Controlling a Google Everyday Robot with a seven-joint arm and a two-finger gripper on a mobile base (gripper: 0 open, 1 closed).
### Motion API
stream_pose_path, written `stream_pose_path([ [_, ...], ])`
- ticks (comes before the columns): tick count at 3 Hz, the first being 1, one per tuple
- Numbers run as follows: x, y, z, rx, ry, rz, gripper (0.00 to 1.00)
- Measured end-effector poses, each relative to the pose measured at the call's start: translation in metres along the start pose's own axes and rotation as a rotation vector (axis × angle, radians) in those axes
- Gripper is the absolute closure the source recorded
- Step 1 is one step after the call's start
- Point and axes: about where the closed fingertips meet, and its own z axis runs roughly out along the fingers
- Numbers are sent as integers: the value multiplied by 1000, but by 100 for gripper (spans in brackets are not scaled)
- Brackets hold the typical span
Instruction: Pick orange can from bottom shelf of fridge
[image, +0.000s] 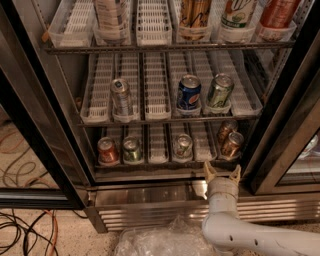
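Fridge (150, 206): door open, louvred steel base.
Bottom shelf (158, 146): white laned rack.
- Orange can (232, 144): upright, front of rightmost lane, similar can close behind.
- Red can (107, 150), green can (132, 149): left lanes.

Gripper (221, 173): below shelf front, just under orange can, not touching; fingers spread apart, nothing held.

Upright orange can (233, 144), silver lid, right end of bottom shelf (159, 146), hand (222, 172) just below, fingers apart
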Motion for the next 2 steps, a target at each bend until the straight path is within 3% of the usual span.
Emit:
stream_pose_path([
  [2, -1, -1, 0, 3, -3, 0, 18],
])
